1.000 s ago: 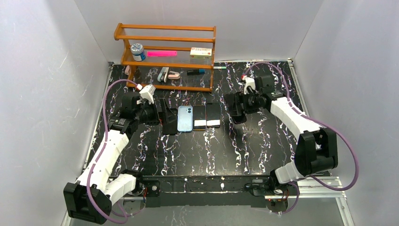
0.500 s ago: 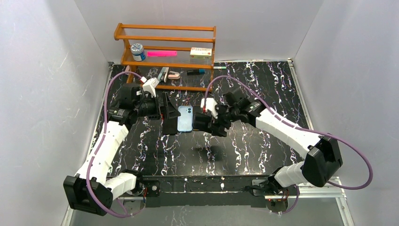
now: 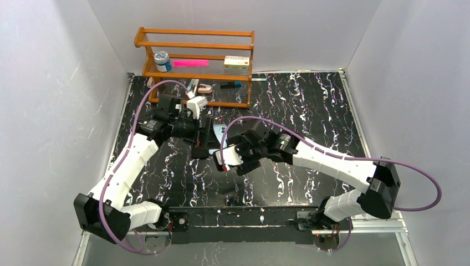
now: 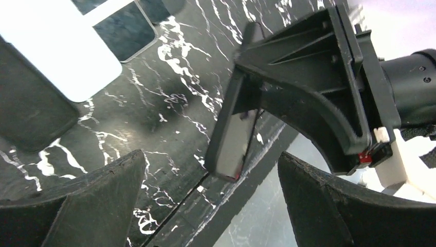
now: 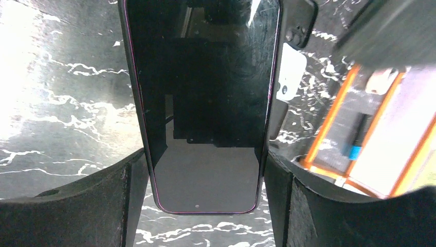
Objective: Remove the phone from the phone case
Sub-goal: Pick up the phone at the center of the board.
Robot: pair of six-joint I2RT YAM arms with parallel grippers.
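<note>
My right gripper (image 5: 204, 162) is clamped across the width of the phone (image 5: 203, 92). The jaws are spread far because the thing is wide, the glass faces my wrist camera, and the slab is off the table (image 3: 310, 111). I take the thin magenta rim around the glass for the case (image 5: 142, 128). It is on the phone, so nothing is separated yet. My left gripper (image 4: 211, 164) has its jaws at full spread and holds nothing. From its camera the phone shows edge-on just ahead of the fingertips, and I cannot tell whether anything touches.

So the step in hand is the presenting pose: one side holds, the other comes in to strip. Next, I judge, the left must close on the free far end or a corner of the case, since my right fingers (image 5: 87, 206) cover both long edges. Then the rim has to be bent off. A weak pinch could slip, or twist the phone out of the right grip.

A pale-blue phone (image 3: 220, 131) lies on the table close under both wrists, with a dark phone (image 4: 126, 25) beside it. The rack (image 3: 194, 32) stands behind, well apart. The grippers are crowded together, and a purple cable (image 3: 249, 118) loops over the spot; those I must mind.
</note>
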